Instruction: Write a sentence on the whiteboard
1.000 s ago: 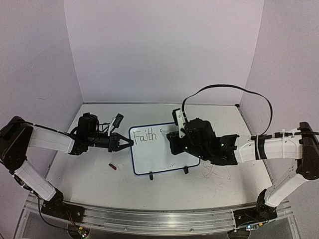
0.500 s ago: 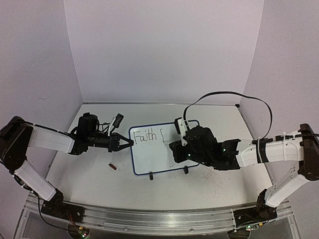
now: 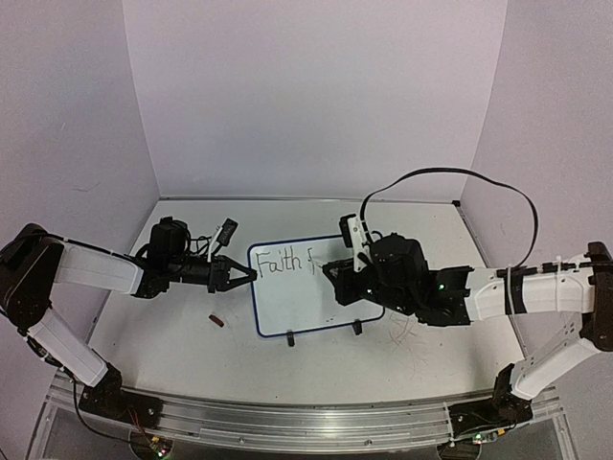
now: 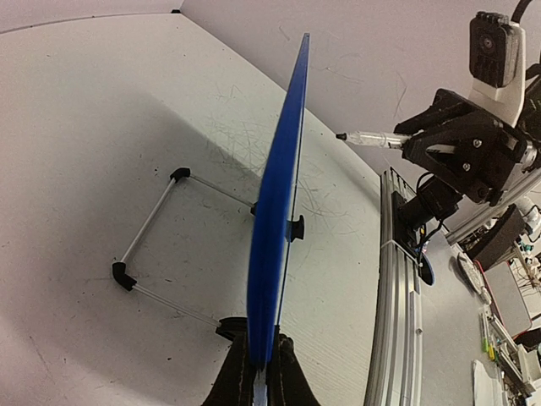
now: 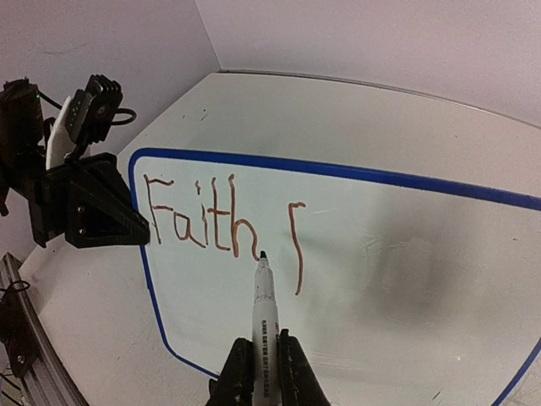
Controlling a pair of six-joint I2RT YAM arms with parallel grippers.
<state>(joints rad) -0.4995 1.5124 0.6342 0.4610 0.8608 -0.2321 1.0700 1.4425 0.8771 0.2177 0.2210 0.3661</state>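
Observation:
The whiteboard, white with a blue rim, stands tilted on the table. "Faith" and one hooked stroke of the sentence are written along its top. My left gripper is shut on the board's left edge; the left wrist view shows the blue rim edge-on between those jaws. My right gripper is shut on a white marker. The marker's dark tip points at the board below the "h". From the left wrist, the tip hangs a short way off the board's face.
A small red-brown cap lies on the table left of the board's lower corner. The board's wire stand reaches out behind it. Grey marker scuffs mark the tabletop to the right. A metal rail runs along the near edge.
My right gripper has moved only a little and is still over the board, near the hooked stroke after "Faith". The left gripper and the board have stayed put.

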